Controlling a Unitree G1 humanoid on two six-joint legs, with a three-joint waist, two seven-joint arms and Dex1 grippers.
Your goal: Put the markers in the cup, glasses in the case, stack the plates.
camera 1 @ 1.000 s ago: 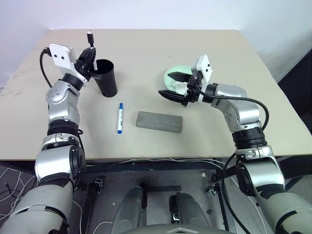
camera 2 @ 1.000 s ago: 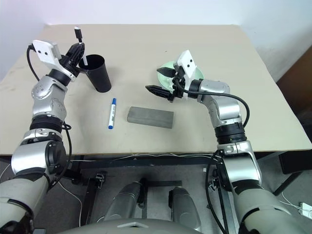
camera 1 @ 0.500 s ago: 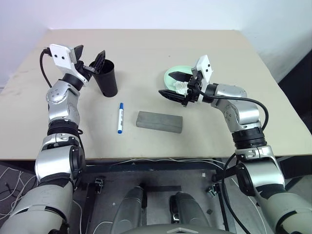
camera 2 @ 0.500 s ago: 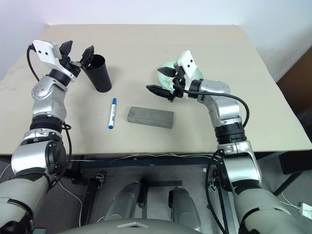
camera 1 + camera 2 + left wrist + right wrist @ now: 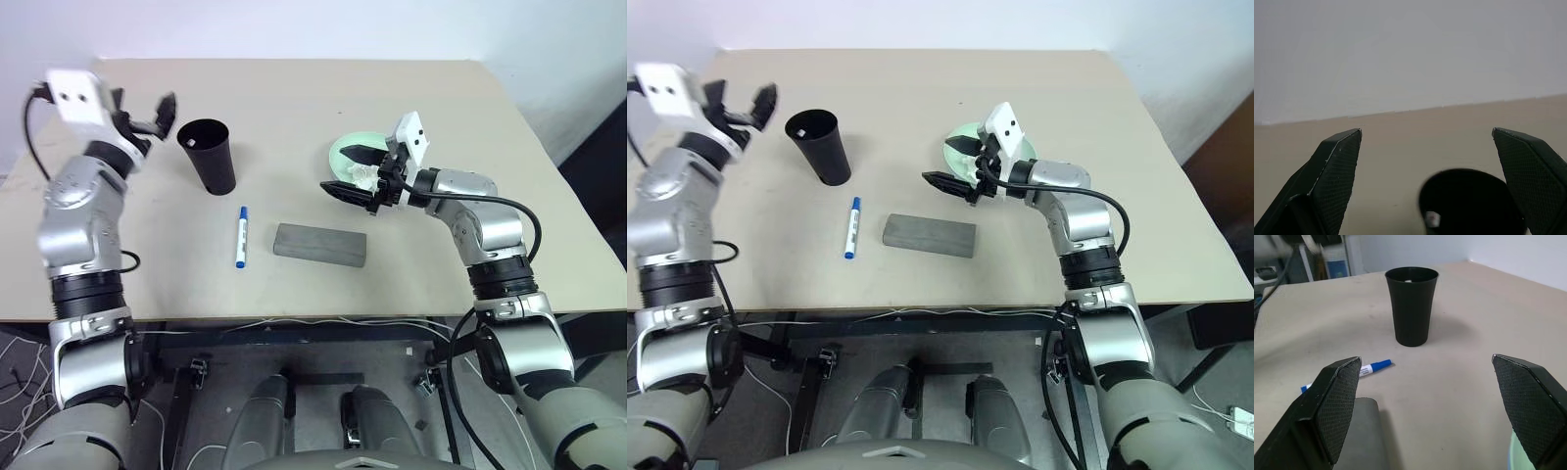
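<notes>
Left tool (image 5: 142, 111) hangs spread wide and empty just left of the cup (image 5: 209, 155). Right tool (image 5: 355, 172), also released, hovers beside the mint plate (image 5: 345, 146). Marker (image 5: 240, 237) lies on the desk (image 5: 294, 98) left of the case (image 5: 320, 244).

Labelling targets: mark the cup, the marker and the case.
cup (image 5: 211, 162), left eye view, outer wall.
marker (image 5: 240, 238), left eye view, white barrel.
case (image 5: 320, 244), left eye view, top face.

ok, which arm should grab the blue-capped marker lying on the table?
Probably the left. The marker lies on the cup side, the left hand is open and empty near the cup, while the open right hand hovers at the green plate.
</notes>
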